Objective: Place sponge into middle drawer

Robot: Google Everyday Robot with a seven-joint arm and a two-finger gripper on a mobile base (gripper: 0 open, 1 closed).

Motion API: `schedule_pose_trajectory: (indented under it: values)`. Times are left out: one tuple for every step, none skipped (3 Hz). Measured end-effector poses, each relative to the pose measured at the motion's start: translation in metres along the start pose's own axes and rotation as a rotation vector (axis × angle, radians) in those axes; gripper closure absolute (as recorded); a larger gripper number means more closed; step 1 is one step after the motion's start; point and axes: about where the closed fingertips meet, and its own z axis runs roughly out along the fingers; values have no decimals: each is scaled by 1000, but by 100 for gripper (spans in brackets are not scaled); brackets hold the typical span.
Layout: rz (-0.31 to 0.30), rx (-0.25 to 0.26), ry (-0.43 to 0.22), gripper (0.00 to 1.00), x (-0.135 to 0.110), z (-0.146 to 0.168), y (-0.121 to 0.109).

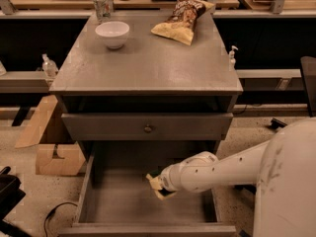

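Observation:
The sponge (154, 183), pale yellow with a dark green layer, sits at the tip of my gripper (160, 185). The gripper is shut on the sponge and holds it low inside the open middle drawer (85, 193), right of centre, just above the flat grey floor. My white arm reaches in from the lower right. The drawer is pulled out wide.
The closed drawer front with a brass knob (147, 128) is above the open drawer. On the cabinet top stand a white bowl (112, 34), a yellow chip bag (183, 19) and a can (101, 6). Cardboard boxes (54, 157) and a cable (53, 214) lie on the floor at the left.

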Motion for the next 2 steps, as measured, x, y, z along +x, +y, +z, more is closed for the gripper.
schedule_pose_trajectory:
  values:
    - [3, -4, 7, 97, 4, 4, 0]
    - [3, -6, 8, 74, 4, 4, 1]
